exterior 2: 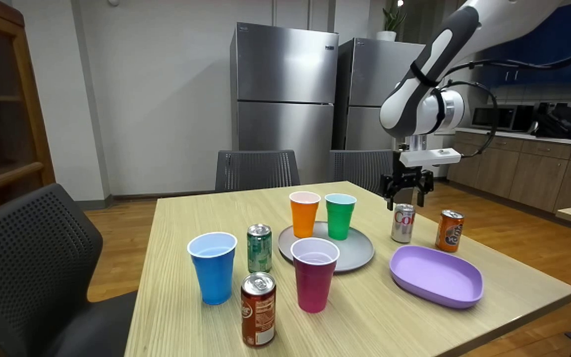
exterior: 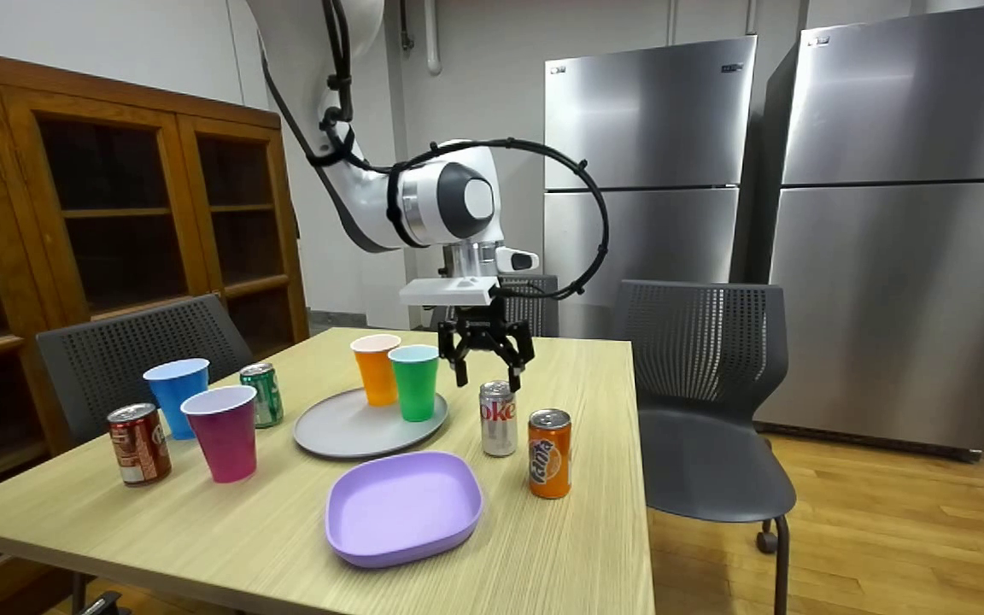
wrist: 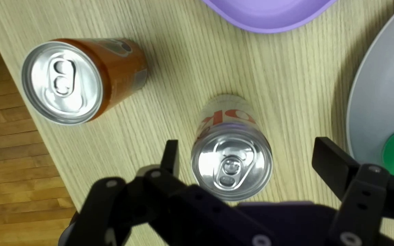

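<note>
The fingers (wrist: 333, 164) are spread wide, with nothing grasped by them; in the wrist view, the top of the silver can (wrist: 232, 150) is seen between them, and a gap is left at both sides, so no contact is noticed; how low the fingers are set, just above the can's top or already beside it, cannot be told; the silver can is found upright on the counter (exterior: 577, 547), near the orange can (wrist: 86, 80) and the purple dish (exterior: 404, 508); from this it may be judged that only the alignment over the can is achieved; the grip is not yet made and the can is not yet lifted, so most of the handling seems to be left; elsewhere, the orange cup (exterior: 375, 371) and the green cup (exterior: 415, 389) are carried by the grey plate (exterior: 342, 427); the blue cup (exterior 2: 213, 272), the dark red cup (exterior 2: 314, 282), the green can (exterior 2: 259, 250) and the brown can (exterior 2: 258, 315) are placed directly on the counter, farther off.
</note>
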